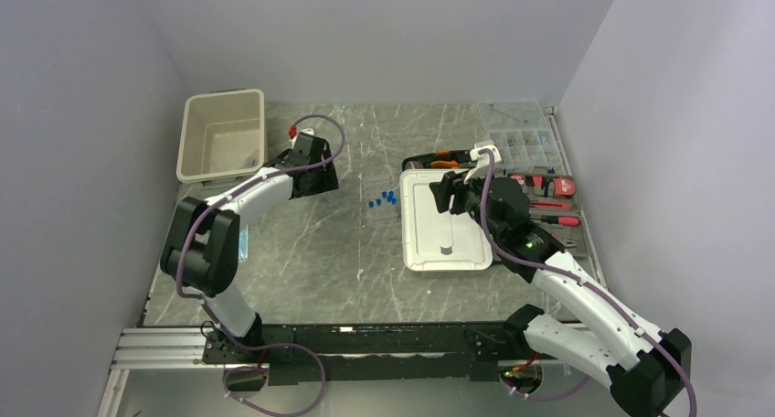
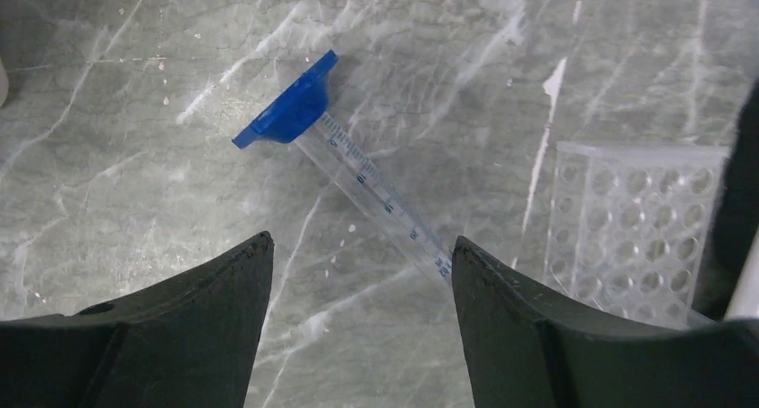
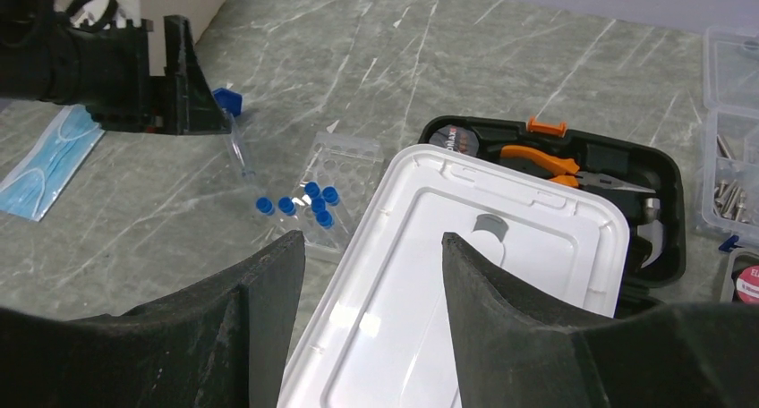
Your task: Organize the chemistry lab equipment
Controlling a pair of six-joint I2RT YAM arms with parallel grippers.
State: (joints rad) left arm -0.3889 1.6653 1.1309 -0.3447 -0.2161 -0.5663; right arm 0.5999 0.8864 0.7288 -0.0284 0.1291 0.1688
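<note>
A clear graduated tube (image 2: 380, 198) with a blue base (image 2: 288, 113) lies on the marble table. My left gripper (image 2: 358, 247) stands open over it, and the tube's far end runs behind the right fingertip (image 2: 488, 274). A flat clear perforated rack (image 2: 626, 229) lies just to the right. Several tiny blue caps (image 3: 304, 202) sit on the rack (image 3: 340, 171) in the right wrist view and show mid-table from above (image 1: 382, 198). My right gripper (image 3: 371, 238) is open and empty above a white lid (image 3: 483, 274). From above, the left gripper (image 1: 315, 170) is near the bin and the right gripper (image 1: 445, 196) over the lid (image 1: 445, 229).
A beige bin (image 1: 222, 133) stands at the back left. A black case of orange-handled tools (image 3: 573, 166) lies behind the lid, with a clear parts box (image 1: 525, 143) and loose tools (image 1: 553, 202) to the right. A light-blue face mask (image 3: 54, 157) lies by the left arm.
</note>
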